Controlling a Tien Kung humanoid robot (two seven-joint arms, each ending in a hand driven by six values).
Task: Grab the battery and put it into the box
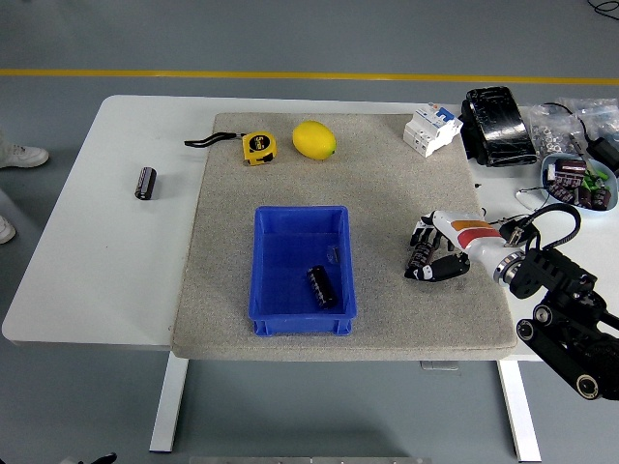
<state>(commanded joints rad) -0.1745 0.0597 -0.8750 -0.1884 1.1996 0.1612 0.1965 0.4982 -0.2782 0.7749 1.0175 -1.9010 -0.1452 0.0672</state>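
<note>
A blue box (301, 267) sits in the middle of the grey mat, with one black battery (321, 287) lying inside it. My right hand (427, 254) is on the mat to the right of the box, its fingers curled around another black battery (420, 253) that lies between them. A third black battery (145, 183) lies on the white table at the far left. My left arm does not show.
A yellow tape measure (257, 147), a yellow lemon (314, 139) and a white breaker (430, 129) lie along the mat's back edge. A black pouch (497, 126) and a blue bowl of parts (577, 182) stand at the right. A person's shoe (21, 155) shows at the left edge.
</note>
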